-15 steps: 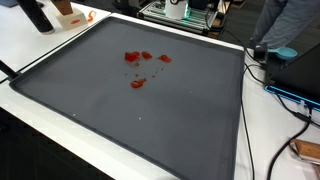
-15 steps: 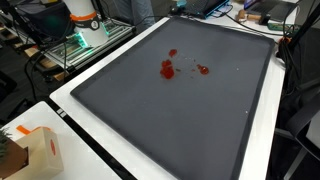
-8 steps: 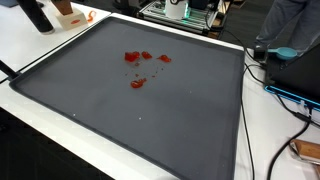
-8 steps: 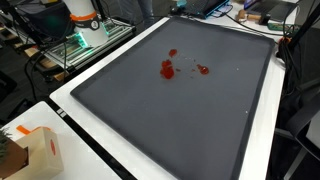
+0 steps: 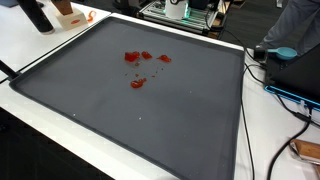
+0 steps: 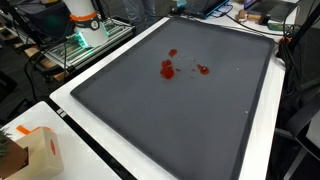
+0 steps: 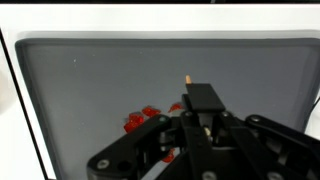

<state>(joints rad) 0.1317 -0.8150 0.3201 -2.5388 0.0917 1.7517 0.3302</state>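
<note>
Wrist view: the gripper (image 7: 203, 102), fingers drawn together with any hold unclear, hangs over the middle of the mat (image 7: 90, 70), the red bits (image 7: 138, 120) just picture-left, partly hidden behind it.

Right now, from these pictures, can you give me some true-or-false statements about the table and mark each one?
1. Red bits lie on the dark mat. True.
2. The red bits sit in a corner of the mat. False: they lie well away from its corners.
3. The gripper shows in both exterior views. False: only the wrist view shows it.
4. A small box stands off the mat, on the white table. True.
</note>
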